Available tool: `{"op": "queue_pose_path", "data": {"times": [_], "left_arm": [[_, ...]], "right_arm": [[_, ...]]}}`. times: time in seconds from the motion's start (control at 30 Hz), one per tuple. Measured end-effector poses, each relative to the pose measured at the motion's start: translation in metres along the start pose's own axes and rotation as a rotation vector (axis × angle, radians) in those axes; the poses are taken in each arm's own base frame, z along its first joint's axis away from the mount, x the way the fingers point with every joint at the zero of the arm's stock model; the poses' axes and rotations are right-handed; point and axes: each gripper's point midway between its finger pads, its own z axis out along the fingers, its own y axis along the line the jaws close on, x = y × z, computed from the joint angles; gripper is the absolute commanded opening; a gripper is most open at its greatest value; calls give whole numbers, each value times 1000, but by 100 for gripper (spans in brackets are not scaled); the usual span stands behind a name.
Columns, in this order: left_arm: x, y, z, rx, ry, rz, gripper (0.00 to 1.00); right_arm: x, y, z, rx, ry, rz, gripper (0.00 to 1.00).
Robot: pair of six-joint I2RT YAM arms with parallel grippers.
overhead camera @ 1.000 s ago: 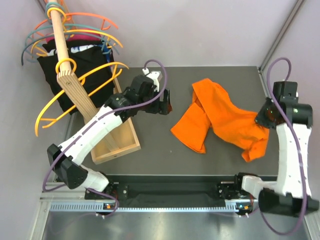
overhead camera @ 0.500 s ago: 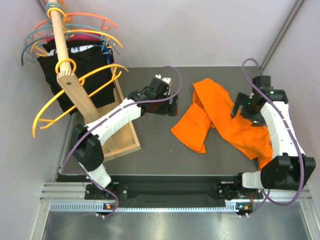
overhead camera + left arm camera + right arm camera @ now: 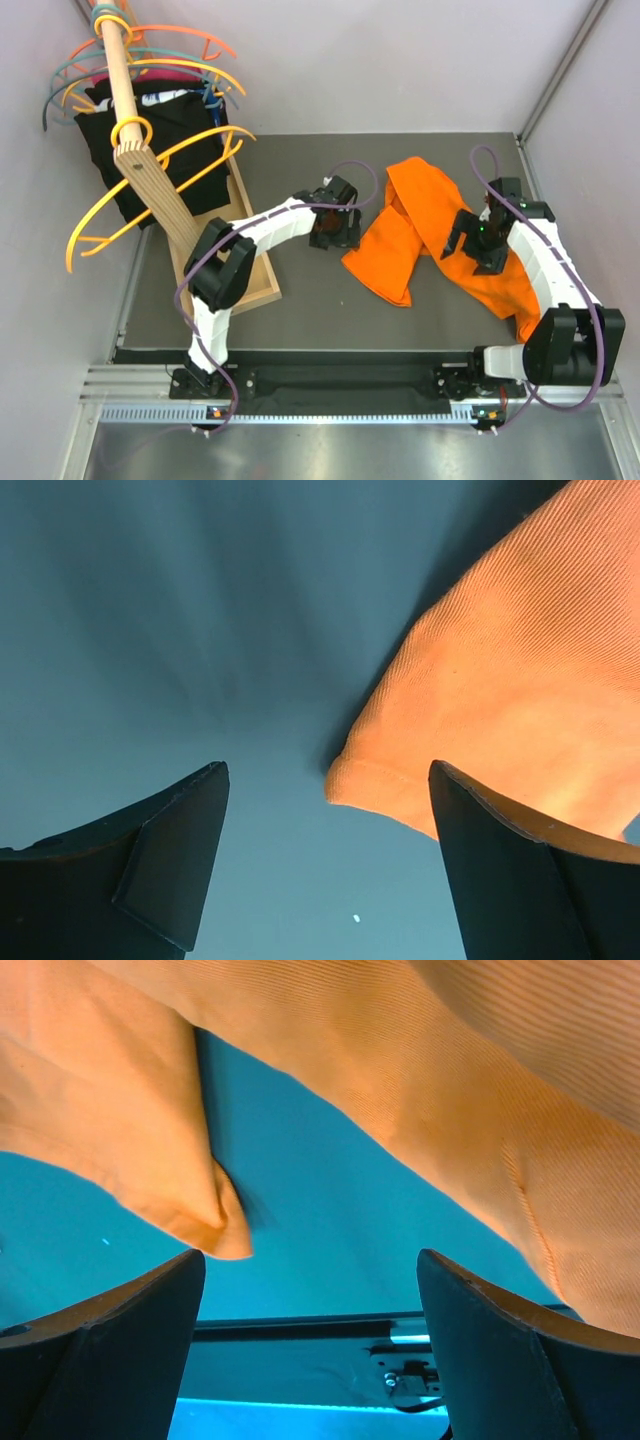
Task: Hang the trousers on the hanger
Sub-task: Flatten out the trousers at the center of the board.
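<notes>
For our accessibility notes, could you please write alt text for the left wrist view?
The open left end effector hovers above the dark table, its two black fingers flanking a hem corner of the orange trousers, which enter from the upper right; nothing is gripped.

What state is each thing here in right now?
trousers, lying crumpled on the table, not on any hanger.
hanger, hooked on the wooden pole, bare of trousers.
left end effector, open, at the trousers' edge, holding nothing.
right end effector, open over the trousers, holding nothing.
black garments, hanging on the pole.
</notes>
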Motion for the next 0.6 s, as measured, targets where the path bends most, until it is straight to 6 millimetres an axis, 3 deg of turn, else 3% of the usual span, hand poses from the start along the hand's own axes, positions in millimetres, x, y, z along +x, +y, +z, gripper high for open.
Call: {"op": "queue_pose_path", "data": {"times": [0.13,0.33,0.43,0.6], "left_arm": [[5,-3,0,8,-5,-23,82],[38,-1,6,6,70,-34,74],[38,-4,6,17,69,-40,72],[33,-10,10,37,58,-48,58]], "right_arm": [[-1,3,3,-21,-1,-7,87],[-1,6,6,-39,0,-8,86],[0,11,3,-67,0,-10,86],[0,13,-1,-83,-14,-14,86]]}}
